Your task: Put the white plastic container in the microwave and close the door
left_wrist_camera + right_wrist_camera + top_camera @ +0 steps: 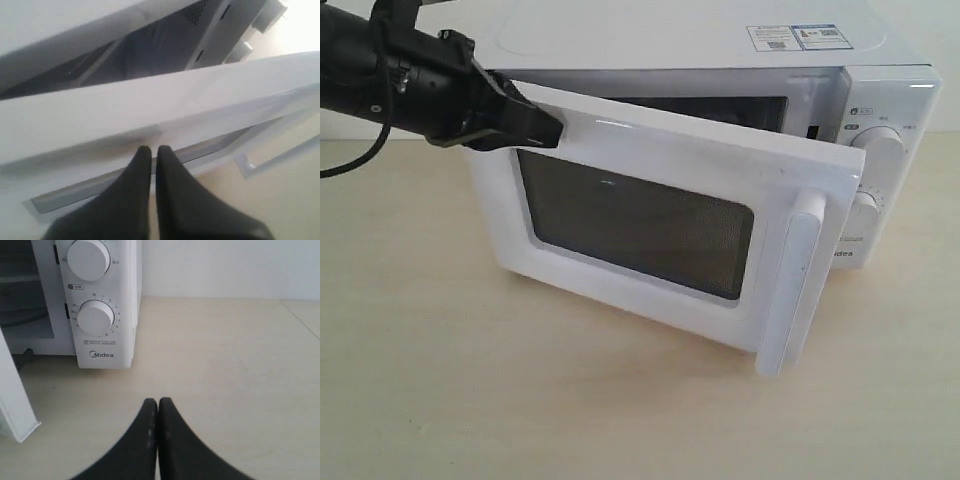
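The white Midea microwave (720, 45) stands on the wooden table with its door (650, 225) swung partly toward the body, dark window and long white handle (790, 285) facing out. My left gripper (555, 128) is shut and empty, its black tips pressed against the door's top edge near the hinge side. In the left wrist view the left gripper (154, 150) rests on the door's white frame (125, 107). My right gripper (158, 402) is shut over bare table, in front of the microwave's dials (95, 317). The white plastic container is hidden from view.
Light wooden tabletop (520, 400) extends in front of and right of the microwave. A white wall (225, 265) stands behind. The door's lower corner (15, 410) juts out beside the right gripper.
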`<action>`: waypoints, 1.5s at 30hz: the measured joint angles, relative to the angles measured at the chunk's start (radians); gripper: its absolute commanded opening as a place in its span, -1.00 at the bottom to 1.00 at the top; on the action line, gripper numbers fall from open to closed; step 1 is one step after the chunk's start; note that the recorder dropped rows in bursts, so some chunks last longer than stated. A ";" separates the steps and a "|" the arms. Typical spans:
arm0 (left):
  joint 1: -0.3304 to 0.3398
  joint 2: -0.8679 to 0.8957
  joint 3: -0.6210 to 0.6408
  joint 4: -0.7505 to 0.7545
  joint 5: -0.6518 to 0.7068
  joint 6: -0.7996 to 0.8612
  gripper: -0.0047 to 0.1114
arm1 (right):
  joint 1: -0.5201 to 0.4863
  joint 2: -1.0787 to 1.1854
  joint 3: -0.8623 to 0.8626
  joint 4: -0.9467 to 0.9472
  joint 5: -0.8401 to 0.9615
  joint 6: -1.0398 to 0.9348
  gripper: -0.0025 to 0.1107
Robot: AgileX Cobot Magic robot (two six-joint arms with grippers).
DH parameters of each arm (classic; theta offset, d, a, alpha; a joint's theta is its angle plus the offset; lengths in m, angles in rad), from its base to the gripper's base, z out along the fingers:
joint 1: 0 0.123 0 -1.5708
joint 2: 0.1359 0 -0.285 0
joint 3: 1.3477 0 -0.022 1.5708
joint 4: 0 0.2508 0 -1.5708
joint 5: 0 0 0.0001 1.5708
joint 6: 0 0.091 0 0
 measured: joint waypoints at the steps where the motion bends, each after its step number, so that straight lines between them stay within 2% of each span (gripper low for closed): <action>1: 0.000 0.004 -0.011 0.000 0.000 0.000 -0.84 | 0.000 0.000 0.000 0.000 0.000 0.000 -0.96; 10: 0.000 0.059 -0.062 -0.019 -0.057 0.014 -0.84 | 0.000 0.000 0.000 0.000 0.000 0.000 -0.96; 20: 0.000 0.047 -0.066 -0.028 0.032 0.025 -0.84 | 0.000 0.000 0.000 0.000 0.000 0.000 -0.96; 33: 0.000 -0.122 -0.066 -0.062 0.130 0.025 -0.84 | 0.000 0.000 0.000 0.000 0.000 0.000 -0.96; 40: 0.000 -0.299 -0.066 -0.073 0.161 0.015 -0.84 | 0.000 0.000 0.000 -0.020 -0.003 -0.028 -0.96; 45: 0.000 -0.441 -0.066 -0.073 0.188 -0.029 -0.84 | 0.000 0.000 0.000 -0.056 -0.140 -0.063 -0.96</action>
